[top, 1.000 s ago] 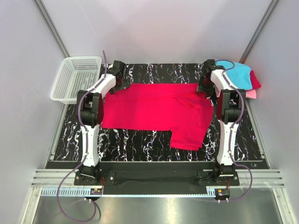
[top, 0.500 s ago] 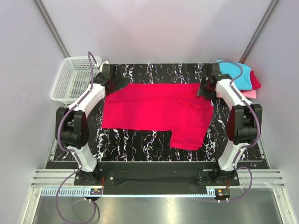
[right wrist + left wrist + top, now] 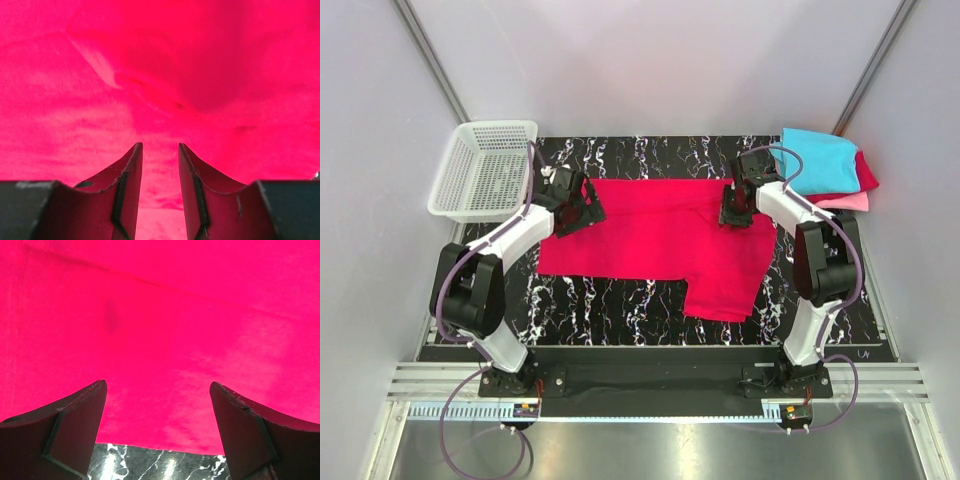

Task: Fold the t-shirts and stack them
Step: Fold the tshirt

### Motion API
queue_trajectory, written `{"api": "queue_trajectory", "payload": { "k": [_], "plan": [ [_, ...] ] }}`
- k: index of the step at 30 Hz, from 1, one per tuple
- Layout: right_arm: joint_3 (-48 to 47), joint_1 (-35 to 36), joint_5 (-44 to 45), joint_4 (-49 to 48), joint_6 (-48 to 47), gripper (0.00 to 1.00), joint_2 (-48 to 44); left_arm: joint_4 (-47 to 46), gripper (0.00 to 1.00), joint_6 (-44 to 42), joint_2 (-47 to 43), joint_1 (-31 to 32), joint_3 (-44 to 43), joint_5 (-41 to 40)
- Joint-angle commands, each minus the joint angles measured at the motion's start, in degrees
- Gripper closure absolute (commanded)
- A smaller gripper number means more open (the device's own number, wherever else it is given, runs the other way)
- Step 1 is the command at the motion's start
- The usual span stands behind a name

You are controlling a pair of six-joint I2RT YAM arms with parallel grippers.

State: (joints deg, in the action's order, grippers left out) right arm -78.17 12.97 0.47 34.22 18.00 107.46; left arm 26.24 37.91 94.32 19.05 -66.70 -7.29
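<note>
Marble-black desk (image 3: 620, 300) carries the crimson shirt (image 3: 660, 230), spread flat across mid-frame with one flap reaching toward the lower right. It has not moved in the last second.

The arms have. The left arm (image 3: 510, 235) has swung its elbow out and raised its jaws a little, over the shirt's left side. The right arm (image 3: 790, 205) has slid inward from the upper-right corner to over the cloth.

The cyan shirt (image 3: 825, 160) sits at upper right, on top of the dark red (image 3: 865, 175) and pink (image 3: 850, 202) ones.

The left jaws gape wide over the hem. The right jaws have narrowed to a slim gap above a ridge of cloth and are not yet pinching it. A two-point grasp for the next fold looks about to begin.
</note>
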Motion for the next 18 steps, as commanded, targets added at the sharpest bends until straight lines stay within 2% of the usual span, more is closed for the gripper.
{"api": "queue_trajectory", "payload": {
  "k": [1, 18],
  "plan": [
    [-2.9, 0.1, 1.2, -2.0, 0.3, 0.59, 1.9, -3.7, 0.10, 1.1, -1.2, 0.7, 0.9, 1.0],
    [-8.7, 0.1, 2.8, -2.4, -0.4, 0.61, 9.5, -3.8, 0.10, 0.5, 2.3, 0.9, -0.5, 1.7]
  ]
}}
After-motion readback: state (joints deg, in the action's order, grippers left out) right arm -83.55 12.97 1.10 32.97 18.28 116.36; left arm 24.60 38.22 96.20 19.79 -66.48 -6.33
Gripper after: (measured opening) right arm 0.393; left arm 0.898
